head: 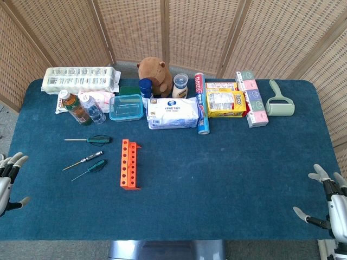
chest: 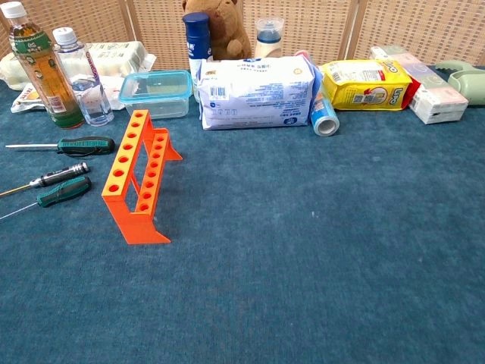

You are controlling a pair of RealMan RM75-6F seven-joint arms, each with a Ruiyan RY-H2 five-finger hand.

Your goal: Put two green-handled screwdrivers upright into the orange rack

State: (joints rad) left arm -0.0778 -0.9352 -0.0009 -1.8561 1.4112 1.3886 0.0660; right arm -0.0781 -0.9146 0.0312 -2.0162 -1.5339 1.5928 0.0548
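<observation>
The orange rack [head: 129, 163] [chest: 136, 176] stands empty on the blue table, left of centre. One green-handled screwdriver [head: 89, 140] [chest: 72, 145] lies flat to its upper left. A second, smaller green-handled screwdriver [head: 91, 168] [chest: 57, 193] lies flat to the rack's left. Between the two lies a black-handled screwdriver [head: 84, 160] [chest: 51, 177]. My left hand [head: 8, 181] hovers at the table's left edge, fingers spread and empty. My right hand [head: 329, 205] is at the right front corner, also spread and empty. Neither hand shows in the chest view.
Along the back stand a tea bottle [head: 74, 107], a water bottle [head: 93, 110], a clear lidded box [head: 126, 108], a wipes pack [head: 173, 112], a capybara plush [head: 155, 76], a yellow snack bag [head: 226, 103], boxes and a lint roller [head: 280, 102].
</observation>
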